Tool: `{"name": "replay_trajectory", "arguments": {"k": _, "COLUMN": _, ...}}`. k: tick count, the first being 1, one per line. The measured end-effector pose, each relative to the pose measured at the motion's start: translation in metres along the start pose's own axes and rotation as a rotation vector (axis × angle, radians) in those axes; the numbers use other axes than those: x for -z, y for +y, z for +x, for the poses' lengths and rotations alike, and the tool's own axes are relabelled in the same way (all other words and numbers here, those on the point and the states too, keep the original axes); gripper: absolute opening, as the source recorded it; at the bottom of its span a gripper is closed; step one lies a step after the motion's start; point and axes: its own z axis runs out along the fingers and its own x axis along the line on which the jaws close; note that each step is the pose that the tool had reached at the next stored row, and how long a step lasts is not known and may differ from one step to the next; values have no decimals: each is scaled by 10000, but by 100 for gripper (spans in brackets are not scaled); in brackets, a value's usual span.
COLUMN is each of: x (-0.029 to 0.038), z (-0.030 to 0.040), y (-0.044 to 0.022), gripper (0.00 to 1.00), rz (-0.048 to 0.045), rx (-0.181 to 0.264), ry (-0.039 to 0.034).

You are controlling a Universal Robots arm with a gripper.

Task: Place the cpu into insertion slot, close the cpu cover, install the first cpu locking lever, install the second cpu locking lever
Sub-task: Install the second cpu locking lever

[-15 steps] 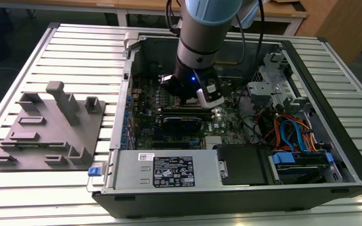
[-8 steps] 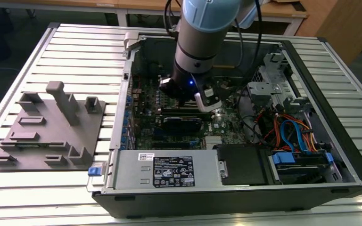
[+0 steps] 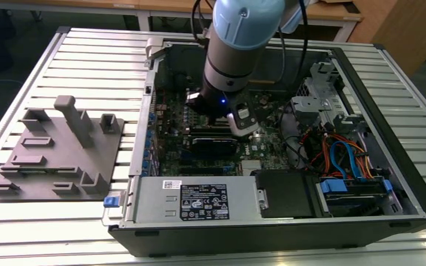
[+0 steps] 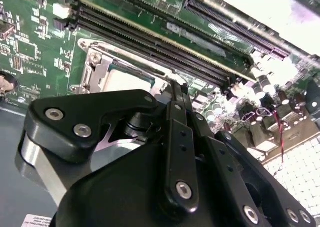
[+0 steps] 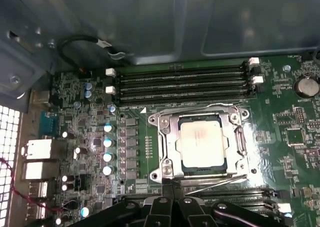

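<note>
First wrist view: chip (image 5: 201, 146) seated in the socket, metal frame cover (image 5: 170, 142) down around it. Gripper (image 5: 169, 187) fingers pinched together, tips at the socket's edge by a thin lever (image 5: 220, 183). Exterior view: arm (image 3: 232, 61) reaches into the open PC case (image 3: 390, 166).

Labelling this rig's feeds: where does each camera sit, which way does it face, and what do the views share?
Exterior view: off the arm, above, looking down into the open computer case on the slatted table; the arm descends into it.
First wrist view: on the arm, facing the motherboard; the cpu sits in its socket under the cpu cover, gripper at the socket's edge.
Second wrist view: on the arm, low and oblique behind the gripper.
Shared: both wrist views show socket, memory slots and gripper.
</note>
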Motion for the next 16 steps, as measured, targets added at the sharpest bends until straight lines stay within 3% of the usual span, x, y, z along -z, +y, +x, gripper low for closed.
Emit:
{"name": "replay_trajectory", "arguments": {"k": 7, "x": -3, "z": 14, "y": -62, "gripper": 10, "rz": -21, "rx": 0, "ry": 2}}
{"name": "replay_trajectory", "arguments": {"k": 11, "x": -58, "z": 25, "y": -86, "gripper": 10, "rz": -51, "rx": 1, "ry": 5}}
{"name": "replay_trajectory", "arguments": {"k": 13, "x": -107, "z": 54, "y": -129, "gripper": 10, "rz": -215, "rx": 11, "ry": 21}}
{"name": "replay_trajectory", "arguments": {"k": 16, "x": -131, "z": 60, "y": -144, "gripper": 10, "rz": -348, "rx": 16, "ry": 30}}
